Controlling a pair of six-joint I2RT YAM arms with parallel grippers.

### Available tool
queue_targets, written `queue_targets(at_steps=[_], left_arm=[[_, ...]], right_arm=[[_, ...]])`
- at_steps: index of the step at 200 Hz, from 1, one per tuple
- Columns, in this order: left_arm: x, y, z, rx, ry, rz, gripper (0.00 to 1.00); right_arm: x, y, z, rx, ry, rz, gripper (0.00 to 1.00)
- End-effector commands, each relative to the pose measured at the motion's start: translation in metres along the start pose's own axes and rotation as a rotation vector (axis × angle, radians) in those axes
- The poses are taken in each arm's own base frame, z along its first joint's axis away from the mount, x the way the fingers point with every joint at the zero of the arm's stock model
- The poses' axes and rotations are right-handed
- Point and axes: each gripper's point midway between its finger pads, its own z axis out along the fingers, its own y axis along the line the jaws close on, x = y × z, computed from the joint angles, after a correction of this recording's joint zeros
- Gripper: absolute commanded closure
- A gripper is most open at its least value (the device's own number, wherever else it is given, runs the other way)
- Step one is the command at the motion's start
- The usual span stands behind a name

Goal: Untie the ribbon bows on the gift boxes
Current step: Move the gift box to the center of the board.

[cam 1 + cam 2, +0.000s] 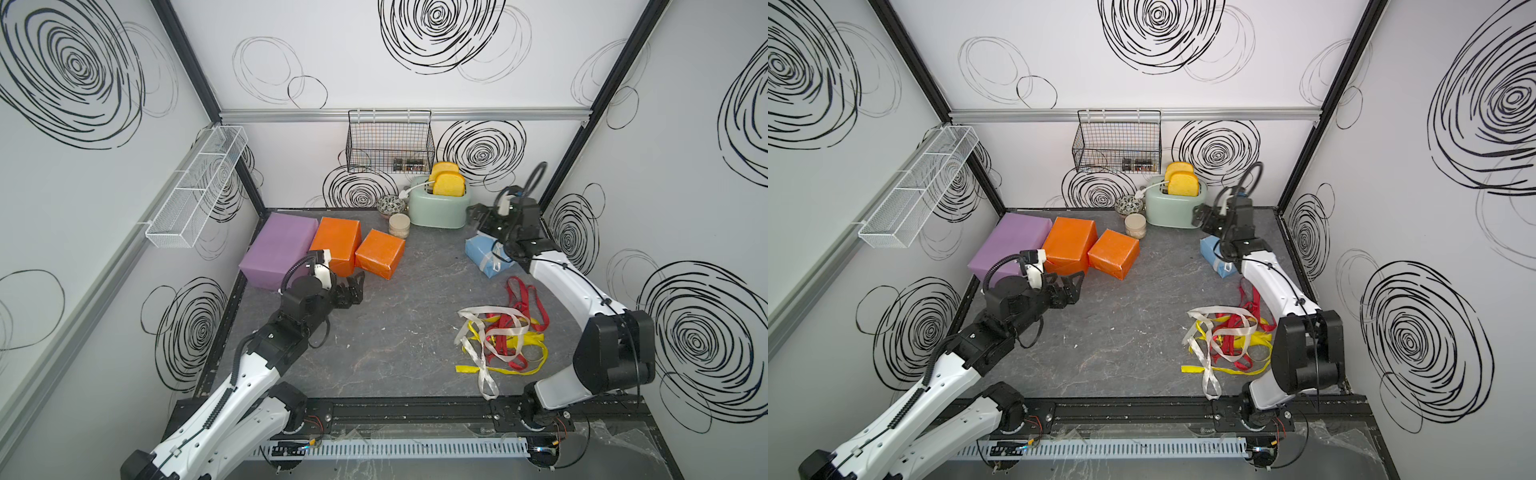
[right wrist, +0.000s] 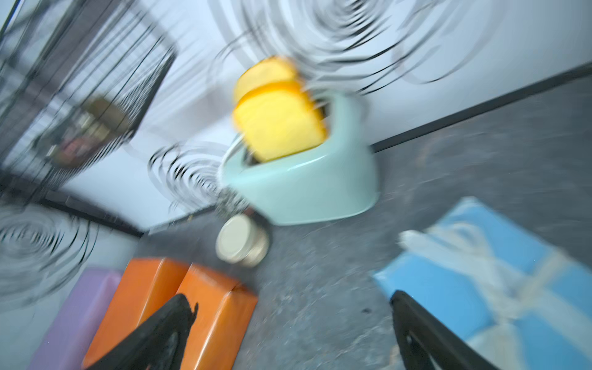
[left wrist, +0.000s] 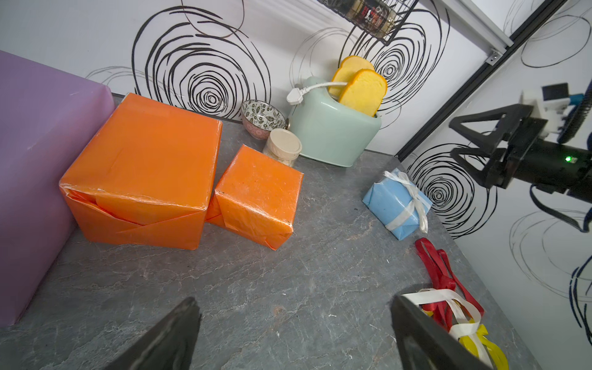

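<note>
Only the light-blue box (image 3: pixel 389 205) has anything left tied on it: a white ribbon (image 3: pixel 413 192) crossed over its top, with a bow and hanging tails. It sits on the table (image 1: pixel 395 332) near the right wall, in front of the toaster (image 1: pixel 438 208). The lilac box (image 1: pixel 278 245), the medium orange box (image 1: pixel 334 245) and the smaller orange cube (image 1: pixel 380 253) stand bare at the far left, and a heap of loose ribbons (image 1: pixel 503 340) in red, yellow and white lies nearer the front.

The right gripper (image 3: pixel 456 138) hangs above and just behind the blue box with its jaws spread wide and nothing between them. The left gripper (image 1: pixel 356 286) is equally wide and empty, in front of the orange boxes and well apart from the blue one.

That worries me. The box looks small and light, and nothing pins it, so a tug on the ribbon may drag or tip it rather than slip the knot. Pinching a loop instead of a tail would likely cinch the bow tighter. The toaster and the jar (image 1: pixel 399 225) stand close enough to get knocked, and the right wrist view is too smeared to judge the aim
</note>
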Motion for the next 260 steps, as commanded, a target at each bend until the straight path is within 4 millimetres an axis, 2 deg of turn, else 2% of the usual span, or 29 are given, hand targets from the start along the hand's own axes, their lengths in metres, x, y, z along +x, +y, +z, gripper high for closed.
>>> queue_targets(at_steps=[1,21,39,56,58,60,68,75,77,93,113,141,186,215,235,260], left_arm=[[-0.014,-0.013,-0.003,0.063,-0.058,-0.02,0.04],[-0.013,-0.016,-0.003,0.079,-0.049,-0.023,0.04],[-0.012,-0.018,-0.003,0.089,-0.044,-0.026,0.04],[-0.012,-0.019,-0.003,0.099,-0.042,-0.026,0.04],[-0.012,-0.019,-0.003,0.099,-0.042,-0.026,0.04],[-0.012,-0.019,-0.003,0.099,-0.042,-0.026,0.04],[-0.012,-0.02,-0.003,0.103,-0.041,-0.026,0.04],[-0.012,-0.021,-0.003,0.105,-0.043,-0.026,0.04],[-0.012,-0.021,-0.003,0.105,-0.042,-0.026,0.04],[-0.012,-0.021,-0.003,0.111,-0.041,-0.026,0.04],[-0.012,-0.022,-0.002,0.118,-0.038,-0.031,0.04],[-0.011,-0.022,-0.001,0.121,-0.033,-0.033,0.04],[-0.01,-0.021,-0.001,0.116,-0.03,-0.031,0.04],[-0.01,-0.021,-0.001,0.116,-0.028,-0.029,0.04],[-0.01,-0.02,-0.001,0.111,-0.031,-0.026,0.04],[-0.009,-0.02,0.0,0.106,-0.028,-0.02,0.04]], right_arm=[[-0.002,-0.072,0.01,0.152,-0.024,0.19,0.01],[-0.014,-0.129,0.016,0.284,-0.055,0.264,0.02],[-0.016,-0.162,0.031,0.351,-0.041,0.281,0.02],[-0.016,-0.179,0.052,0.379,0.003,0.27,0.02],[-0.01,-0.183,0.057,0.387,0.023,0.267,0.02],[-0.014,-0.181,0.059,0.379,0.019,0.259,0.02],[-0.012,-0.185,0.07,0.39,0.056,0.252,0.02],[-0.001,-0.193,0.079,0.414,0.108,0.262,0.02],[-0.005,-0.19,0.082,0.408,0.111,0.261,0.02],[0.021,-0.196,0.103,0.425,0.22,0.255,0.02],[0.047,-0.182,0.119,0.399,0.287,0.215,0.02],[0.077,-0.149,0.127,0.305,0.347,0.178,0.02],[0.125,-0.102,0.111,0.214,0.417,0.122,0.01],[0.167,-0.073,0.098,0.177,0.501,0.068,0.01],[0.198,-0.042,0.088,0.107,0.546,0.02,0.0],[0.229,-0.014,0.075,0.073,0.596,-0.04,0.01]])
